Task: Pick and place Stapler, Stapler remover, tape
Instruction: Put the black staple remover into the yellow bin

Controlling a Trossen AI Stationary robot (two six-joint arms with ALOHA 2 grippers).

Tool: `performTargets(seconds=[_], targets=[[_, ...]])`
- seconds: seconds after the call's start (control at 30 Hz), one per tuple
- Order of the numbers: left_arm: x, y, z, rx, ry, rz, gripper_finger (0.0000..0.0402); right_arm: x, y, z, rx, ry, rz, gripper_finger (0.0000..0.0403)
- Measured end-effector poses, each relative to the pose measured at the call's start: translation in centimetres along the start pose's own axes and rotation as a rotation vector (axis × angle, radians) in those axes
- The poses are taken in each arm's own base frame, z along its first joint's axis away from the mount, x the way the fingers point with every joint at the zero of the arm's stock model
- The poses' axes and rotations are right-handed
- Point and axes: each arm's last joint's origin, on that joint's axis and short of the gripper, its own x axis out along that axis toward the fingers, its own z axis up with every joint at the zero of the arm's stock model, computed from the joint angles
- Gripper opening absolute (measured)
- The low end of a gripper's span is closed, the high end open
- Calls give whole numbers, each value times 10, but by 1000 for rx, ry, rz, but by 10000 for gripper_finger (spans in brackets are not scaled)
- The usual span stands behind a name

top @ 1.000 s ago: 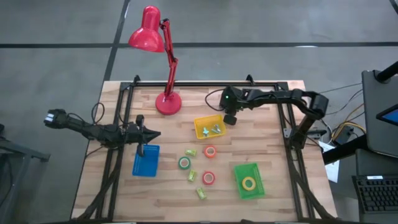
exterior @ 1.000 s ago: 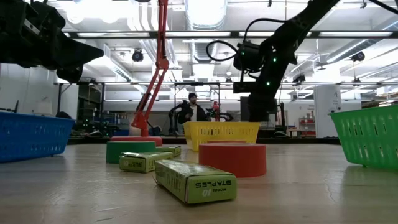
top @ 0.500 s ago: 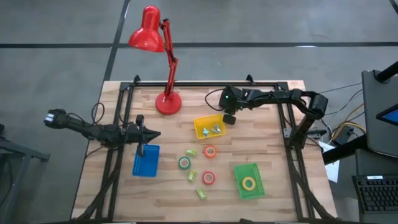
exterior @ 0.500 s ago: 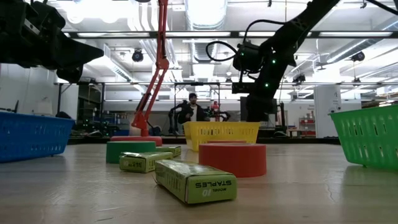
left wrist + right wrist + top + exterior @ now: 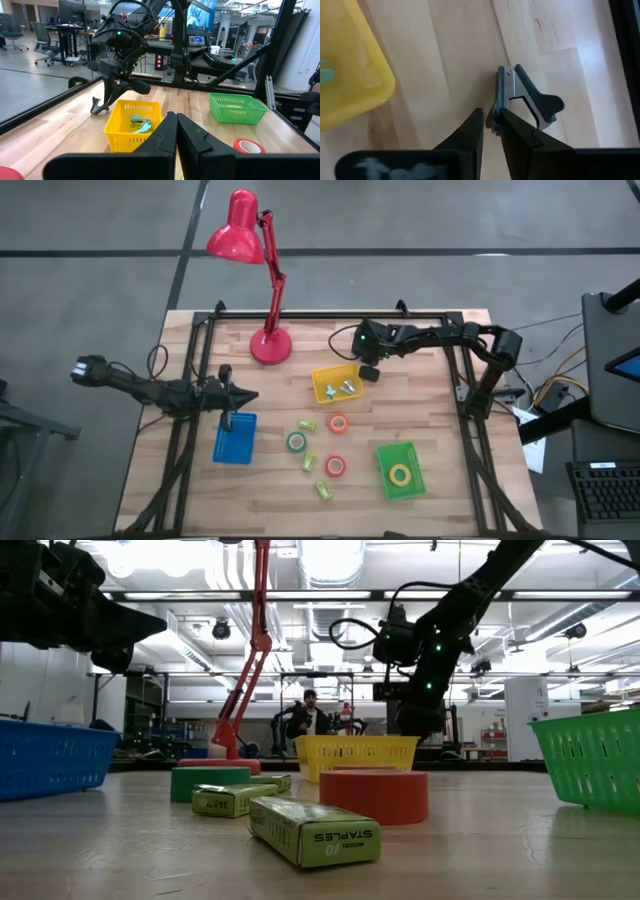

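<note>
My right gripper points down beside the right end of the yellow basket and is closing on a blue stapler remover, which also shows dark in the left wrist view. The yellow basket holds teal stapler removers. The yellow tape roll lies in the green basket. The orange roll, green roll and red roll lie flat on the table. My left gripper is shut and empty, above the far edge of the blue basket. My right gripper has one end of the stapler remover between its two fingers, coming from above and pointing down. The rest of the remover sticks out sideways past the fingers. I cannot tell whether it is clear of the table.
A red desk lamp stands with its base at the far edge, left of the yellow basket. Three lime-green staple boxes lie among the tape rolls. A black frame runs along the table's left, right and far sides.
My right gripper has lowered a little, staying beside the yellow basket.
</note>
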Motion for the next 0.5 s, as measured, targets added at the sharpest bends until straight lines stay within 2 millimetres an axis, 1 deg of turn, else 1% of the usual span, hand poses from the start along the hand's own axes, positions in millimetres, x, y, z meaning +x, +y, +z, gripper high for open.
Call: performTargets(seconds=[0.17,0.3,0.5], targets=[[0,0,0,0,0,0,10,-2,0,0,3,-3,4,38],[0,0,0,0,0,0,10,-1,0,-1,3,2,5,14],[0,0,0,0,0,0,10,-1,0,-1,39,3,-2,9]])
